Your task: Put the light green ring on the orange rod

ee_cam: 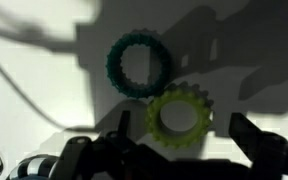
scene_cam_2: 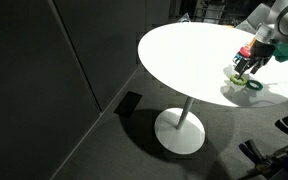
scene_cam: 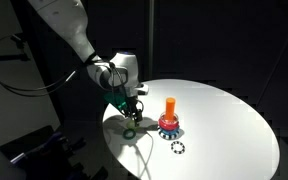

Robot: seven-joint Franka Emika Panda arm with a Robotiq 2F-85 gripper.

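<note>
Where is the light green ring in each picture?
Exterior view: the light green ring is tiny, just under the gripper, left of the orange rod.
Exterior view: near the right edge, again under the gripper.
Wrist view: lower middle, inside the open gripper, beside the dark green ring.
Shared landmark: the gripper.

Ext view, close, angled down: table [scene_cam: 234,110] fills lower right, my arm [scene_cam: 69,35] at upper left. Ext view, farther, higher: whole table [scene_cam_2: 184,50] w/ pedestal [scene_cam_2: 181,125] mid-frame, my gripper [scene_cam_2: 246,70] upper right. Wrist cam v. close, straight down on tabletop [ee_cam: 34,90], fingers [ee_cam: 259,145] at bottom edge. All share tabletop by gripper.
</note>
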